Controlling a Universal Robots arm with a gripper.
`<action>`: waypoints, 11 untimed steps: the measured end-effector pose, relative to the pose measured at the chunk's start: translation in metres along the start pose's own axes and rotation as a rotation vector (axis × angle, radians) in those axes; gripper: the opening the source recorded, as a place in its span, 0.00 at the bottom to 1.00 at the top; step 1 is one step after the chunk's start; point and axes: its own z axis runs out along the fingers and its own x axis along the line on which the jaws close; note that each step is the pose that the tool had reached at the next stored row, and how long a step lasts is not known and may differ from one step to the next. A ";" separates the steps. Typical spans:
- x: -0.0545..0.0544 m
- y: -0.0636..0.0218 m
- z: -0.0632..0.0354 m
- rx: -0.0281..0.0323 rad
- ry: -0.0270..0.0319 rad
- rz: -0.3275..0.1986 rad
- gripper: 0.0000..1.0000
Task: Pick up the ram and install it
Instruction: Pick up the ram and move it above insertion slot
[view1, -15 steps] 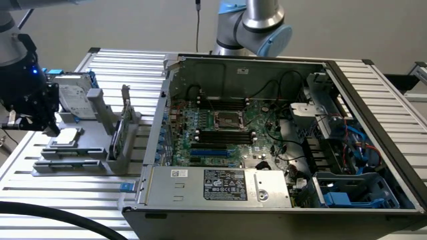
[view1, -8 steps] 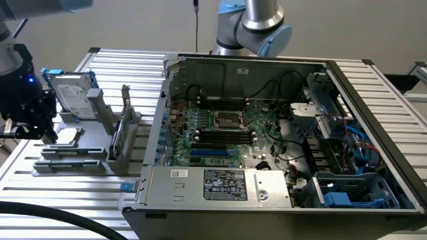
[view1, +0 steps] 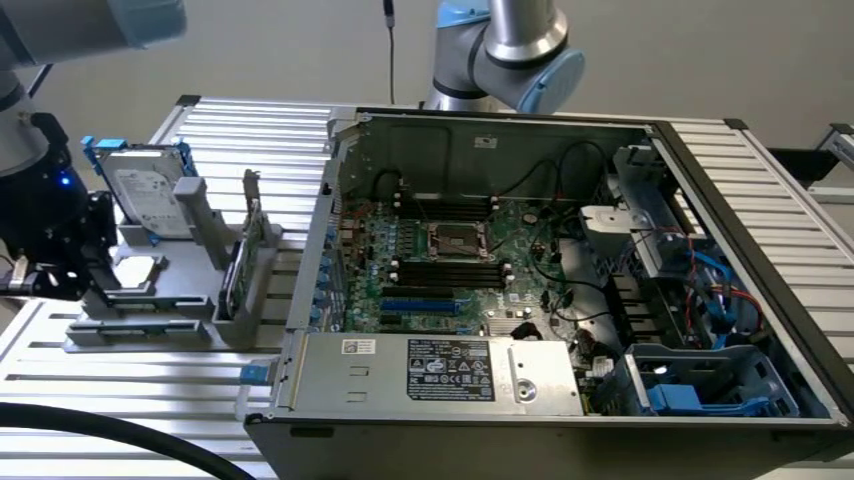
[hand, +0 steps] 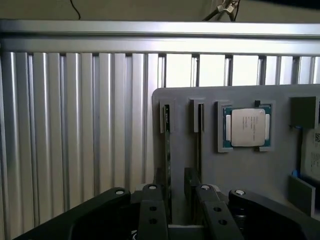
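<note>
Over a ribbed metal table (hand: 75, 125), poised at a grey holder (hand: 240, 170) with gripper (hand: 178, 191) fingers (hand: 152, 210) spread either side of the ram (hand: 167, 150), standing on edge in a slot there, close against one finger, contact unclear, a CPU (hand: 247, 127) seated in the same holder.

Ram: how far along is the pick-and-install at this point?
Done: nothing yet; the black slots on the motherboard look bare. In hand: the open gripper is close to the ram, which stands upright in the gray holder, ungripped. Left: the whole pick and install.
</note>
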 end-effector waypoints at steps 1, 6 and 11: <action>0.000 0.0000 0.0018 0.0000 0.0000 -0.002 0.31; 0.002 -0.0003 0.0110 0.0003 0.0002 -0.018 0.31; 0.002 -0.0015 0.0198 0.0012 0.0006 -0.045 0.31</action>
